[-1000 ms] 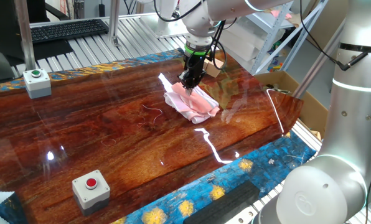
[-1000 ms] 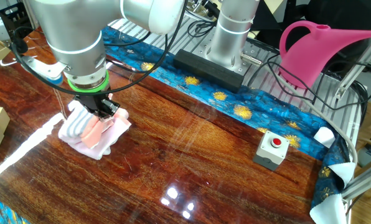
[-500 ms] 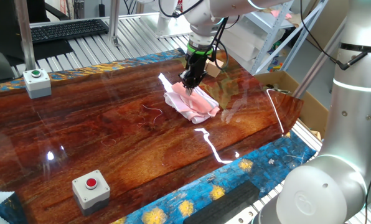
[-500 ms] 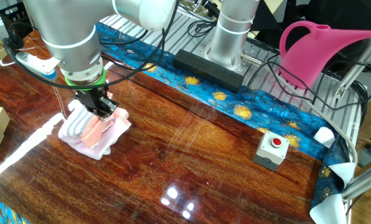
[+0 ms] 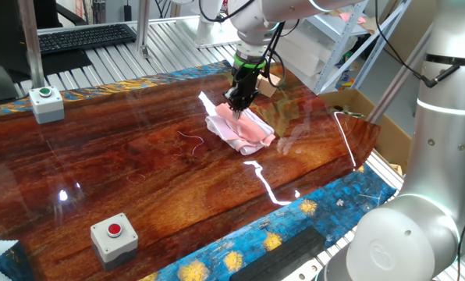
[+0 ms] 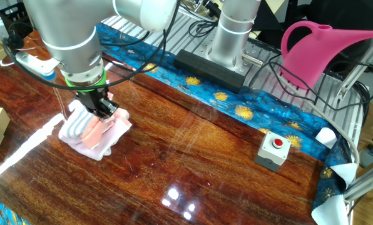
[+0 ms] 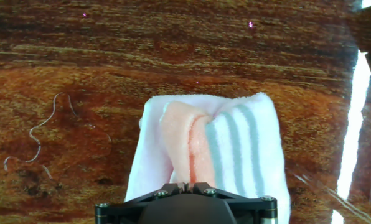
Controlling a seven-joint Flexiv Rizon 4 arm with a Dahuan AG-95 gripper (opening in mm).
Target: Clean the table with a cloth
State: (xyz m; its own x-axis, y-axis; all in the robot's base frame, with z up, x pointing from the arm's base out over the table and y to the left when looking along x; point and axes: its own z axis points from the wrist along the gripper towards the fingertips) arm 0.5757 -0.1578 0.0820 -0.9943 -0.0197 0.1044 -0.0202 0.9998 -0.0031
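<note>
Hand view puts my pincer (image 7: 187,185) pinching a raised fold of the cloth (image 7: 226,146), which lies directly beneath on the tabletop (image 7: 79,74), with thin squiggly debris (image 7: 33,134) off to its left.

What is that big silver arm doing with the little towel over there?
The robot arm is set to wipe the table with a cloth. Its end effector is down on the pink and white cloth, pinching a fold near one end, while the rest of the cloth lies bunched on the glossy wood. A few thin stray threads lie on the tabletop beside it.
</note>
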